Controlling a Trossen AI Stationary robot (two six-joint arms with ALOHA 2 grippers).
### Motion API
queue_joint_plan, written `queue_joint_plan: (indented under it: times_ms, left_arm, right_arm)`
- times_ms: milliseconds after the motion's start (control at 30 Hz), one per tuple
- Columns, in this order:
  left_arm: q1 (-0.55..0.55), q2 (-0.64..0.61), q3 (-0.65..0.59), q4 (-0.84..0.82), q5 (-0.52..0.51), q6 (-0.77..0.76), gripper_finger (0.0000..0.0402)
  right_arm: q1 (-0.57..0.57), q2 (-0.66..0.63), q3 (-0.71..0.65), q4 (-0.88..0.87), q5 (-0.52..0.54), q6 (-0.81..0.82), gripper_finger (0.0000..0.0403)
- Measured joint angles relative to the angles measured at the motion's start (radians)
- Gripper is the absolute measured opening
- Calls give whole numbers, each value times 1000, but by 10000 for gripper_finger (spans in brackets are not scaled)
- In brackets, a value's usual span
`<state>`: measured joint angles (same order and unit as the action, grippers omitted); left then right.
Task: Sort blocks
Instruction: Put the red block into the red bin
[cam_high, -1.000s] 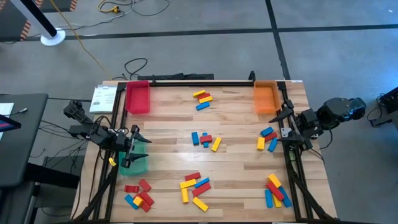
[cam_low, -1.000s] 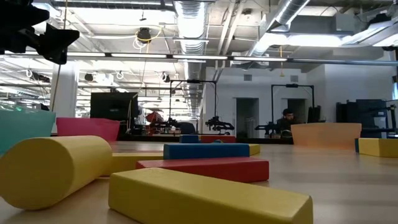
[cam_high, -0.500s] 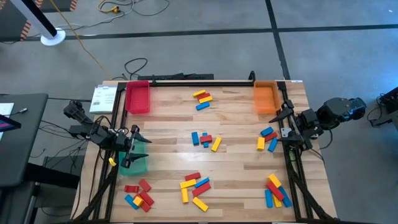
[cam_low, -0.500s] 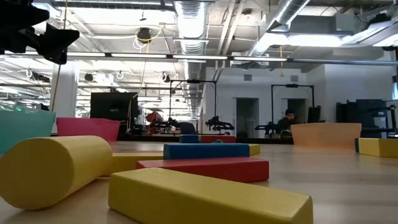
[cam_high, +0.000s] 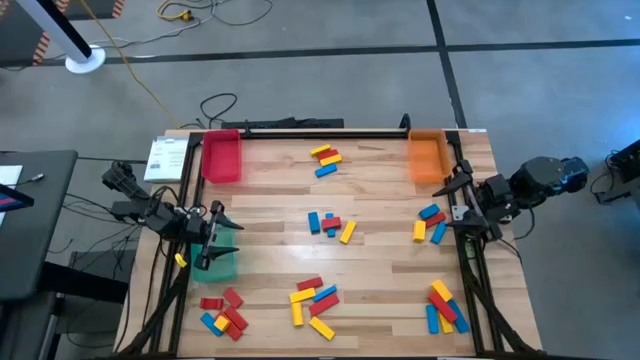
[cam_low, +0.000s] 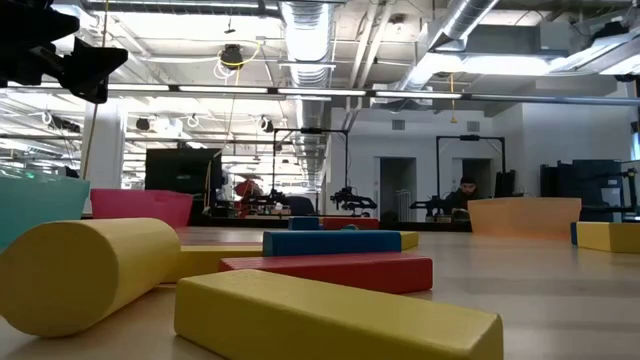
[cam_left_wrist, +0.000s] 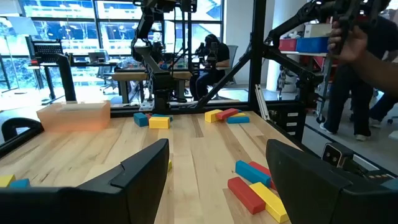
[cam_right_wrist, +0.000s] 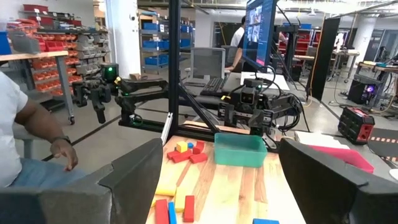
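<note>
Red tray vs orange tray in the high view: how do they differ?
The red rectangular tray sits at the table's far left corner, the orange rectangular tray at the far right corner. The right pincer waits close beside the orange tray's near end, while the left pincer hovers farther from the red tray, over a green tray. Both look alike in shape and hold no blocks.

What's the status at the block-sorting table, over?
Left gripper open above green tray. Right gripper open, table's right edge. Blocks lie scattered, none held. Nothing in the way.
</note>
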<state>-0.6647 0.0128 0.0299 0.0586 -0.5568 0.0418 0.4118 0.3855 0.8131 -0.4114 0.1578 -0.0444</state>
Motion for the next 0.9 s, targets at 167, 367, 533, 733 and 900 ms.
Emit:
queue_joint_plan:
  times_ms: [167,367,533,733,900]
  left_arm:
    - [0,0,0,0,0,0,265]
    - [0,0,0,0,0,0,265]
    - [0,0,0,0,0,0,265]
    - [0,0,0,0,0,0,265]
    - [0,0,0,0,0,0,265]
  right_arm:
    - [0,1,0,27,1,-32,341]
    - [0,22,0,201,1,-69,341]
    - [0,33,0,304,1,-69,341]
    - [-2,33,0,383,1,-70,341]
    - [-15,54,0,408,1,-70,341]
